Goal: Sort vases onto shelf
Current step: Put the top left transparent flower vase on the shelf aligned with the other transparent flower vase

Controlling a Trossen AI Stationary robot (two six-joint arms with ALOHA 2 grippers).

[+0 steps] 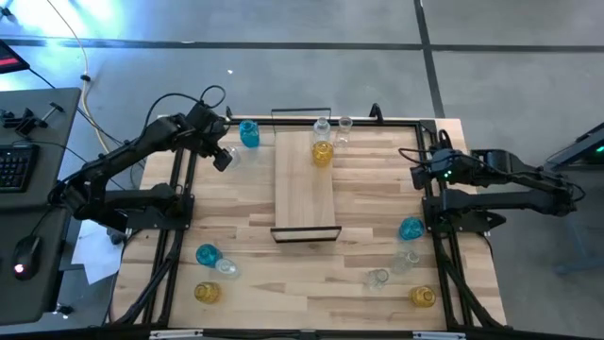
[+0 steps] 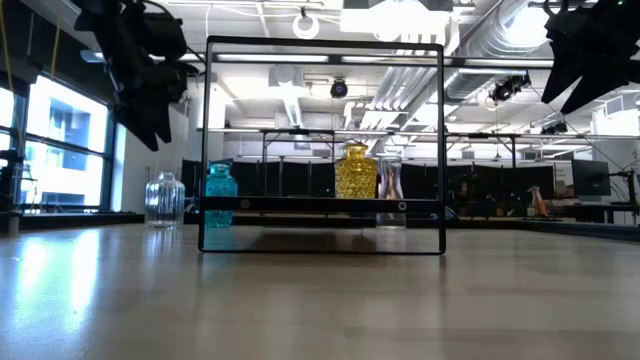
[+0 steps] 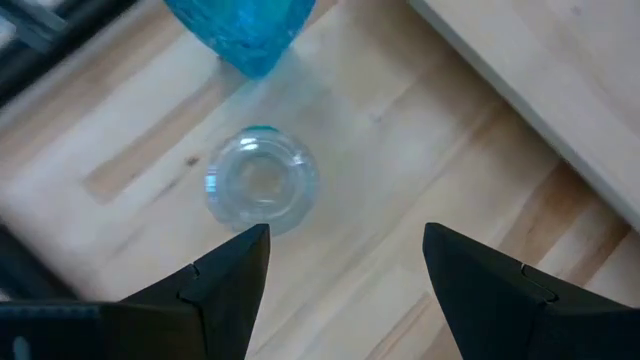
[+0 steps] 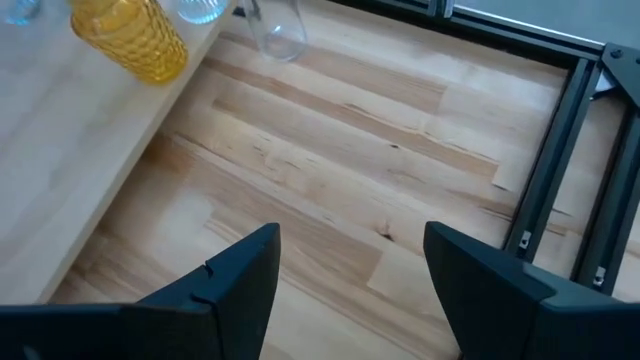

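High view: the shelf [image 1: 306, 187] lies mid-counter, running from the far edge toward the centre. An amber vase [image 1: 322, 153] and a clear vase [image 1: 323, 128] stand on its far end; another clear vase [image 1: 344, 126] stands just beside that end, on the counter [image 1: 368, 189]. A teal vase [image 1: 249, 134] is near the far left corner. Near the left near corner: a teal, a clear and an amber vase grouped. Near the right near corner: a teal, two clear and an amber vase. Left tool [image 1: 223, 157] hangs just to the near left of the teal vase. Right tool [image 1: 417, 170] sits at the right edge, far half, holding nothing.

Low view: shelf frame centred, amber vase on it; a teal vase and a clear vase [image 2: 165, 199] to its left. Both arms hang dark at the top corners.

Left wrist view: left tool's fingers [image 3: 228, 275] apart, empty, above a clear vase [image 3: 261, 180] seen from the top; teal vase touching or just beside it.

Right wrist view: right tool's fingers [image 4: 245, 270] apart over bare counter; amber vase on the shelf edge.
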